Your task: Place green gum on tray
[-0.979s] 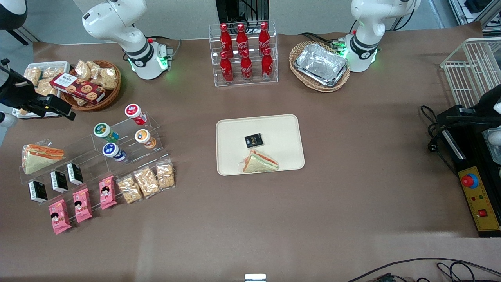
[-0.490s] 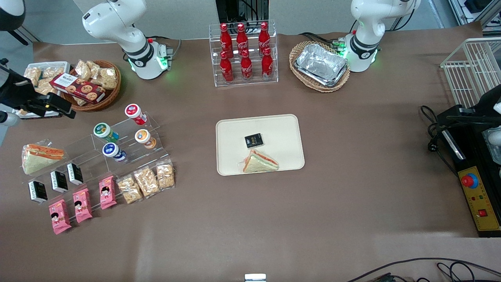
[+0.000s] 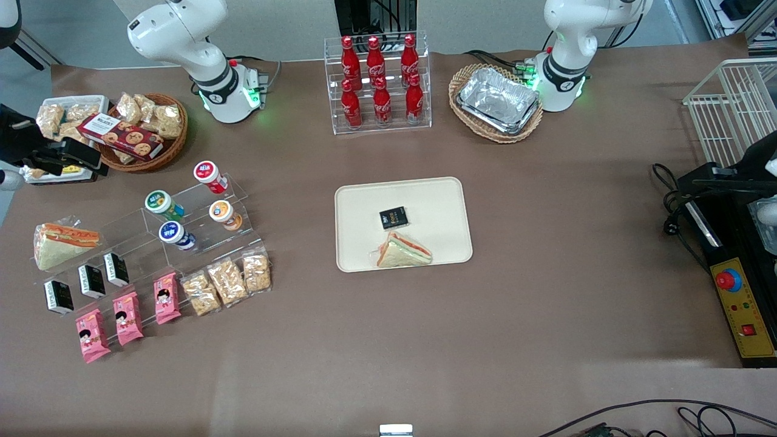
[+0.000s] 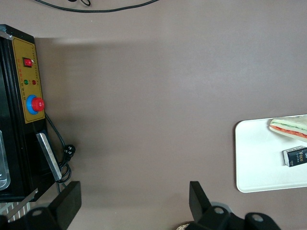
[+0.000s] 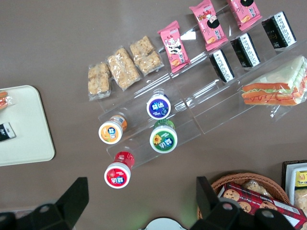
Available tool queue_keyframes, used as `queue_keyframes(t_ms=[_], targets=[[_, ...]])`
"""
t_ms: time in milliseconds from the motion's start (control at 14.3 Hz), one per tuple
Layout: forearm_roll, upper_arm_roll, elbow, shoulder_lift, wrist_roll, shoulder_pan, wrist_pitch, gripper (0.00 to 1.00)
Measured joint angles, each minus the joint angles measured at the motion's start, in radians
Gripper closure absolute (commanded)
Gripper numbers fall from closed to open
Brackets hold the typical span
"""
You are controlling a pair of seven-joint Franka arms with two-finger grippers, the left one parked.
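The green gum [image 3: 159, 202] [image 5: 163, 139] stands upright on a clear stepped stand, its white lid with the green-and-yellow label facing up. The cream tray [image 3: 364, 200] [image 5: 29, 134] sits mid-table and holds a sandwich [image 3: 403, 250] and a small black packet [image 3: 393, 218]. My right gripper [image 3: 85, 159] [image 5: 141, 201] hangs high near the working arm's end of the table, over the snack bags beside the wicker basket, farther from the front camera than the gum and well apart from it. It is open, with nothing between its fingers.
Red-lidded [image 3: 209, 173], orange-lidded [image 3: 223, 212] and blue-lidded [image 3: 173, 233] bottles share the stand with the gum. Cracker bags [image 3: 227, 280], pink snack packs [image 3: 127, 315], black packets and a sandwich [image 3: 61, 243] lie nearby. A basket of cookies [image 3: 142, 136], a cola rack [image 3: 376, 82] and foil trays [image 3: 498, 100] stand farther back.
The right gripper has drawn back a little toward the working arm's end of the table. The gum and everything on the tray are where they were.
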State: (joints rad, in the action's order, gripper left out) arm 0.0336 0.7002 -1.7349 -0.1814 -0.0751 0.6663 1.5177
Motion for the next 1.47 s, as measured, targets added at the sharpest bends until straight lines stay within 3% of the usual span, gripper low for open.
queue_keyframes(t_ms=[559,1049,1469], targets=[[0.092,-0.036,-0.11,-0.089,0.001,0.001,0.016,0.0],[0.135,-0.032,-0.368,-0.111,0.001,-0.011,0.281,0.0],[0.141,-0.026,-0.587,-0.104,0.0,-0.08,0.496,0.0]])
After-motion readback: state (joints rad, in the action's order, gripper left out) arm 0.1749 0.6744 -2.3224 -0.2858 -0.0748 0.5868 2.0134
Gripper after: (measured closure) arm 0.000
